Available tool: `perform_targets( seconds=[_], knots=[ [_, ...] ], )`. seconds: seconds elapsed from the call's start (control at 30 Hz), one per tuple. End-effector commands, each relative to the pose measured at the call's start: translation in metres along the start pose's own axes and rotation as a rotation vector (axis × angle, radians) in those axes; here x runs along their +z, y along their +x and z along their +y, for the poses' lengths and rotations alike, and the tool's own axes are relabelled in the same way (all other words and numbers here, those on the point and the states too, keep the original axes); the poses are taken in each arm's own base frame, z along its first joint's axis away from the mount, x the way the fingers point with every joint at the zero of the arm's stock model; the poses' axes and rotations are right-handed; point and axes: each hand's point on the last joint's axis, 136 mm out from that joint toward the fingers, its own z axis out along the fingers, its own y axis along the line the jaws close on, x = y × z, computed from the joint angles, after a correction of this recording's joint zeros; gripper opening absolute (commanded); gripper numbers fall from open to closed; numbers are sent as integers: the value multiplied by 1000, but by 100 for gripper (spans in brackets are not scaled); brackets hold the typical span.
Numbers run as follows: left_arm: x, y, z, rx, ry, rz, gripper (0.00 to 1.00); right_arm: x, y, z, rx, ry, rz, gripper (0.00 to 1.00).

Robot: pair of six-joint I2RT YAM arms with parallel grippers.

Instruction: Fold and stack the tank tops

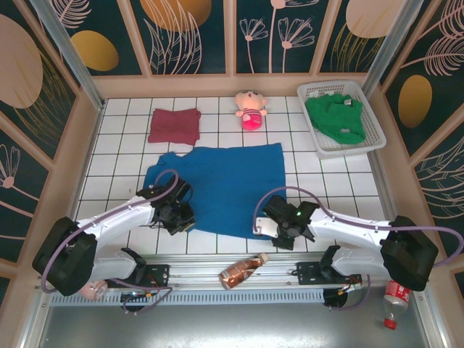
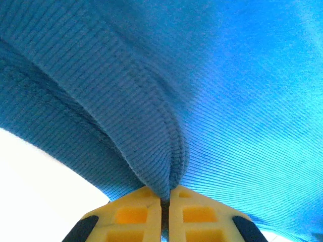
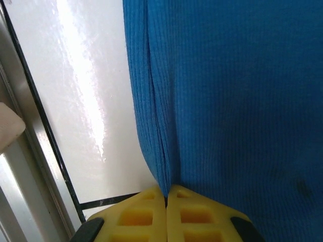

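1. Firstly, the left gripper (image 1: 184, 220) was seen with its jaws pressed together on the near left edge of the blue tank top (image 1: 225, 185). In the left wrist view, a ribbed fold of that cloth was pinched between the yellow fingertips (image 2: 133, 216) and rose away from them.
2. Well beyond the left jaws, the maroon tank top (image 1: 175, 125) was laid flat and folded on the white tiled table (image 1: 326, 190). It was placed just past the far left corner of the blue one.
3. Between the two pairs of jaws, the blue tank top was spread flat, its near hem running from one gripper to the other.
4. Well beyond both jaws, past the blue top's far edge, a pink doll (image 1: 250, 110) was laid on the tiles.
5. The right gripper (image 1: 262, 226) was seen with its jaws closed on the near right edge of the blue tank top. In the right wrist view, a thin pleat of cloth was gripped between them, with bare table to the left of the jaws.
6. Far beyond the right jaws and to their right, the green tank top (image 1: 335, 116) was bunched inside a white basket (image 1: 354, 150).
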Motion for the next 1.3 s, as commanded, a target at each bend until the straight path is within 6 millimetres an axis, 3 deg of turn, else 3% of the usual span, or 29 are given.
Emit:
perform_targets(
  seconds=[0.0,0.23,0.43,0.7,0.77,0.8,1.03,1.27],
  knots=[
    [-10,2,4,25,-42,-2,8,-11,0,-6,-13,35,-10,4],
    [-16,-7,-14,92,-52,11,8,-27,-19,-32,5,80,-84,3],
    [-25,-35,-22,108,-42,-18,8,-33,-30,-64,50,126,-114,3],
    [-27,-69,-35,179,-67,-16,8,-31,-31,-98,96,173,-129,3],
    [-20,-70,-33,198,-88,7,9,-29,-29,-105,97,181,-125,3],
    [-22,-75,-43,210,-69,3,9,-29,-27,-109,101,189,-120,3],
    [-9,-82,-57,252,-55,40,11,-25,-25,-131,143,214,-117,4],
    [3,-94,-54,280,-107,35,17,-14,-24,-145,168,234,-119,5]
  ],
)
